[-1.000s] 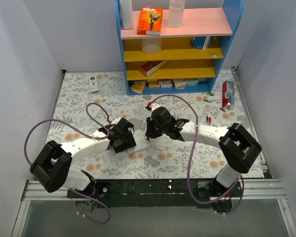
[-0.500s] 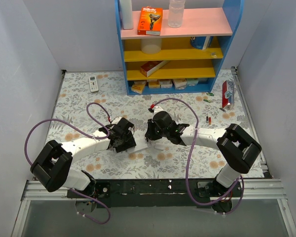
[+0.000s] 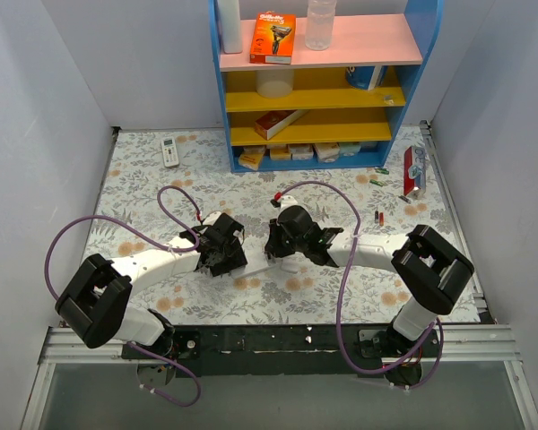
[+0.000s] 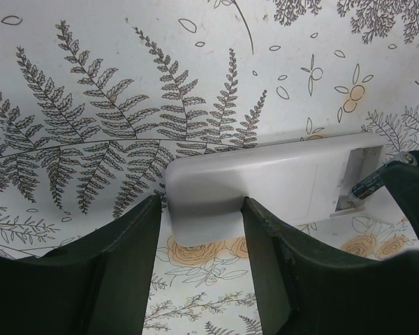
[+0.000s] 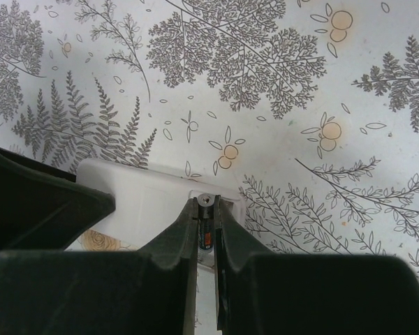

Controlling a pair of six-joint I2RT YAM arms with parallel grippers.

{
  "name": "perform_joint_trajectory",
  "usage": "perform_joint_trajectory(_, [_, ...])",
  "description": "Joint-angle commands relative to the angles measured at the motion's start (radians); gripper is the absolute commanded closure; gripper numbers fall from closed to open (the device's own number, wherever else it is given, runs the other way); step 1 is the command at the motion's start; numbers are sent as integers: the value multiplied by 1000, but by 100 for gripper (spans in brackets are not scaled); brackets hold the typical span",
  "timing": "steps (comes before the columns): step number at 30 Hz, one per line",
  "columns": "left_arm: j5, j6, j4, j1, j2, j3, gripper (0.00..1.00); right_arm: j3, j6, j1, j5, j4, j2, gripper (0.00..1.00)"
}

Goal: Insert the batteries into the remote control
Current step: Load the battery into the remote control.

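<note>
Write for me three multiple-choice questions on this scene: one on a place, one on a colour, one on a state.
1. Where does the small remote with buttons lie?
A. on the table, left of the shelf
B. on the top board of the shelf
C. between the two arms

2. What colour is the box on top of the shelf?
A. green
B. orange
C. purple

3. How is the right gripper?
A. wide open and empty
B. shut on a battery
C. out of view

Answers:
1 A, it lies on the flowered cloth beside the shelf's left post.
2 B, the top view shows it orange.
3 B, the right wrist view shows the battery pinched between its fingers.
</note>
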Motion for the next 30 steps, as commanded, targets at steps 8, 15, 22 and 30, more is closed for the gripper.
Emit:
perform_joint_trajectory(8, [7, 15, -4, 2, 4, 25, 51, -24, 28, 10, 9, 53, 15, 99])
perform_joint_trajectory(15, [7, 16, -4, 2, -1, 24, 51, -40, 56, 15, -20, 96, 44, 99])
perform_joint_trajectory(22, [5, 15, -4, 2, -2, 25, 51, -49, 97, 18, -19, 110, 59, 96])
perform_joint_trajectory(30, [4, 18, -4, 2, 2, 28, 51, -52, 107, 16, -2, 105, 56, 86])
